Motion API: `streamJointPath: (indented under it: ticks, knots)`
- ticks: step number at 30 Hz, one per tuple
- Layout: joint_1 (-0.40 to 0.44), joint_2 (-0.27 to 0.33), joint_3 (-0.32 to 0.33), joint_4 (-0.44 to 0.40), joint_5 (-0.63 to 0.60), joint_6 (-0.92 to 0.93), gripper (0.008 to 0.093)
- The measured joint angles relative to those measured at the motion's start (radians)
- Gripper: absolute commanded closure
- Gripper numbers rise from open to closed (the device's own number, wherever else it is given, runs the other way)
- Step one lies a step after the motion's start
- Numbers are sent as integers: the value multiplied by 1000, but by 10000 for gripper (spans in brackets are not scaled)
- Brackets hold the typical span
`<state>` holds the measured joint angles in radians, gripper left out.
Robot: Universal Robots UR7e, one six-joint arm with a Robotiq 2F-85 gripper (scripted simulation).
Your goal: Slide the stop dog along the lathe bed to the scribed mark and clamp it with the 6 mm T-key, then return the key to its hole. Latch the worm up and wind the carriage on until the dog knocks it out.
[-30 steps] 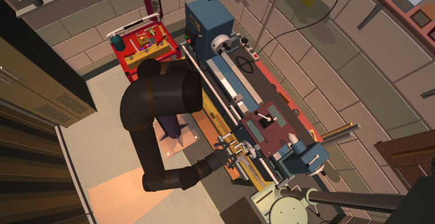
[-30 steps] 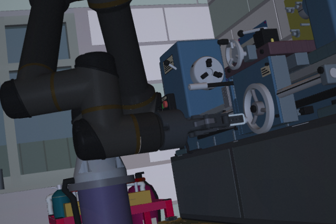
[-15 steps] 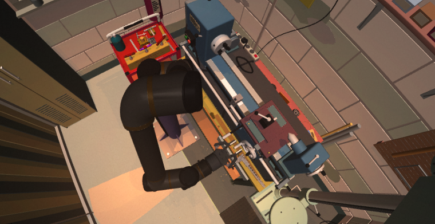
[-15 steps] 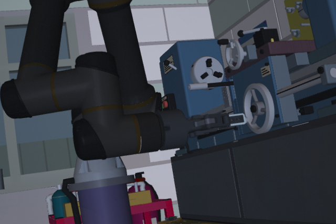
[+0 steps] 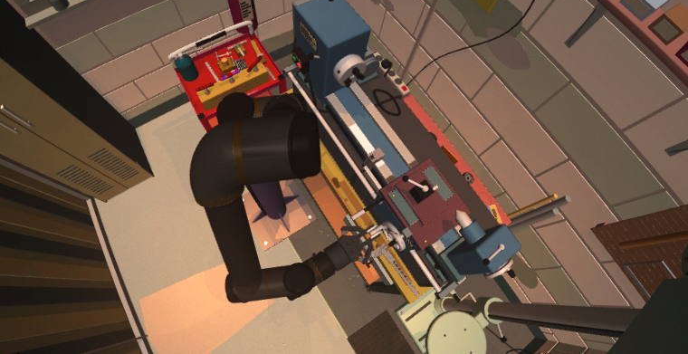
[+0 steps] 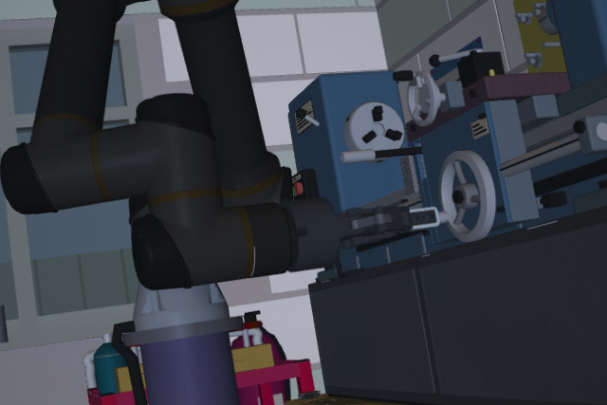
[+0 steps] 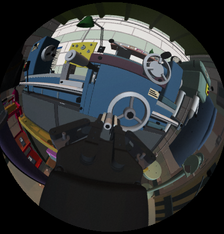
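At the front of the lathe apron, my gripper [image 7: 108, 121] [image 6: 425, 218] [image 5: 373, 245] is closed on the crank handle [image 7: 107, 125] of the carriage handwheel [image 7: 129, 111] [image 6: 466, 196] [image 5: 392, 237]. The maroon carriage [image 5: 423, 202] sits near the tailstock [image 5: 481, 248] end of the bed. A long grey lever [image 6: 380, 154] [image 7: 79, 59] sticks out from the apron above my fingers. The smaller cross-slide handwheel [image 7: 157, 69] [image 6: 424, 98] sits above. The stop dog and the T-key are not clear to me.
A red tool cart [image 5: 226, 70] stands behind my arm, beside the blue headstock [image 5: 330, 38]. The dark bench front [image 6: 461, 322] runs below the lathe. A pale green machine [image 5: 447, 327] stands by the tailstock end, and a cabinet [image 5: 62, 125] lies to the left.
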<state>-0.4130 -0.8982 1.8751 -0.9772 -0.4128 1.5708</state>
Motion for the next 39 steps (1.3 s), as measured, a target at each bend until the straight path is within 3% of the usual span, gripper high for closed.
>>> streamJointPath:
  ticks: [4, 39]
  knots:
    - [0, 0, 0, 0, 0, 0, 934]
    - [0, 6, -2, -3, 0, 0, 934]
